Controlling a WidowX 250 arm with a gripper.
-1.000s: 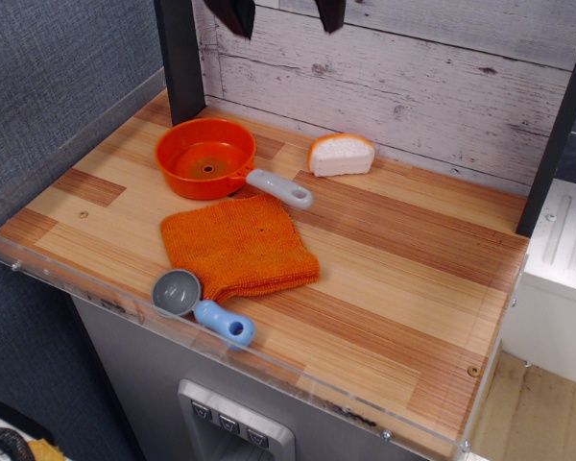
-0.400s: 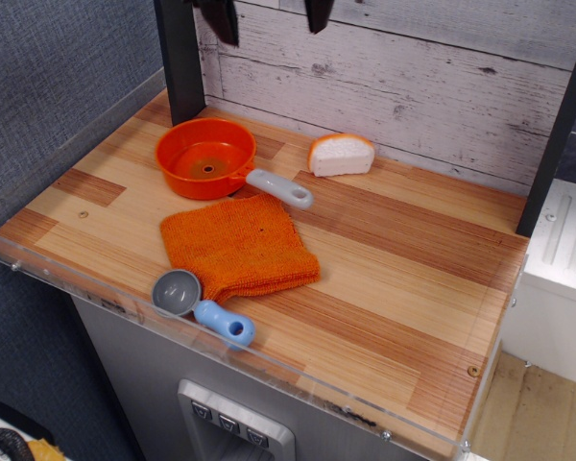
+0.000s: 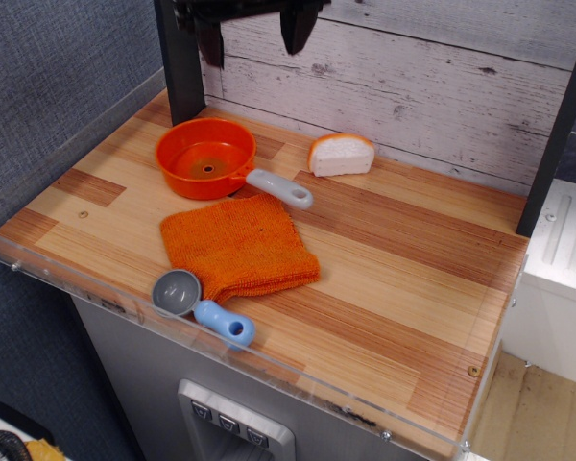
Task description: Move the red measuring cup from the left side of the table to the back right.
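A: Start with the table (image 3: 384, 288). It spreads wide below the gripper, striped planks inside a clear rim, and the back right corner, far off to the gripper's right, looks bare.

B: And the gripper (image 3: 252, 31)?

A: High at the top edge, two dark fingers spread well apart, nothing between them. Empty.

B: Where's the target?

A: The red measuring cup (image 3: 206, 157) sits below the gripper and a touch to its left, upright on the table, grey handle pointing toward the front right. Nearer the camera lies the orange knitted cloth (image 3: 238, 246), just touching the handle's tip as far as I can tell.

B: So which step?

A: The approach, I'd say; nothing grasped yet. Next calls for dropping straight down over the rim or handle.

B: Smaller bits?

A: A bread slice (image 3: 342, 154) down to the gripper's right, and the small grey scoop (image 3: 202, 303) at the front edge.
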